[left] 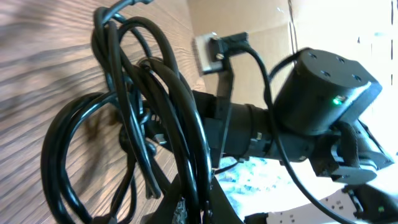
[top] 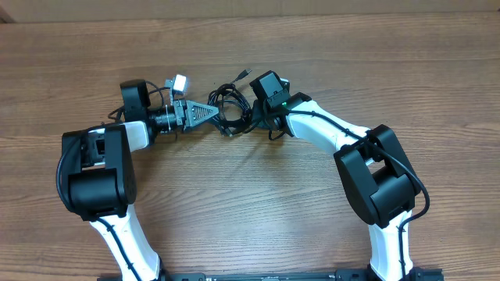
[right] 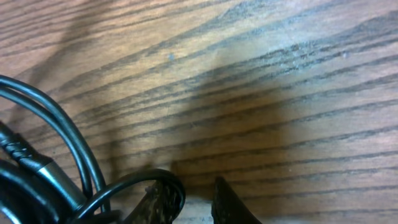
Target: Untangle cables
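Cables [left: 186,124] sit pinched in the left end effector [top: 217,112]; the right end effector [right: 189,202] gapes narrowly. One hooking its finger [right: 155,202] could cinch tighter.

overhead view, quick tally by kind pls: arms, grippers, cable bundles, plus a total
arms: 2, left arm and right arm
grippers: 2, left gripper and right gripper
cable bundles: 1, the cables in one black tangle between the grippers; single cords cannot be counted
total: 5
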Robot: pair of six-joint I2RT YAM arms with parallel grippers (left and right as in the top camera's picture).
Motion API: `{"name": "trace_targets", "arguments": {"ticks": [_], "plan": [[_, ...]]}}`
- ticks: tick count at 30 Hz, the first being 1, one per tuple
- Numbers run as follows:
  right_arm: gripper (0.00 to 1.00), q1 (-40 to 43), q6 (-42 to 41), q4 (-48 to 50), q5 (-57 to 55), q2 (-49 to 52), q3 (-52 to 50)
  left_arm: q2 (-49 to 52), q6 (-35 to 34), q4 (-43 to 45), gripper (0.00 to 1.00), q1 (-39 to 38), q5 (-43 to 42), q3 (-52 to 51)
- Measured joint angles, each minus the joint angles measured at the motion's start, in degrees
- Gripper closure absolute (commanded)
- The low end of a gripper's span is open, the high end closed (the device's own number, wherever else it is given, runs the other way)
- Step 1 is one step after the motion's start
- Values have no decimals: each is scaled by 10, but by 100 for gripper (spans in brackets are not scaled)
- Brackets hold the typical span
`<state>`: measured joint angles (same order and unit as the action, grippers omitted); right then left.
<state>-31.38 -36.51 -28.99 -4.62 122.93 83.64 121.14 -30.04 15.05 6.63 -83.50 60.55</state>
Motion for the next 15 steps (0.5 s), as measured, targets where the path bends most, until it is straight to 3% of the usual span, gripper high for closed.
{"name": "trace_targets", "arguments": {"ticks": [7,15], "plan": [[82,1,-21,-5,13,0,1,0,7,-226,95,43,117,-3],[82,0,-54,-8,54,0,2,0,7,-267,96,75,156,-5]]}}
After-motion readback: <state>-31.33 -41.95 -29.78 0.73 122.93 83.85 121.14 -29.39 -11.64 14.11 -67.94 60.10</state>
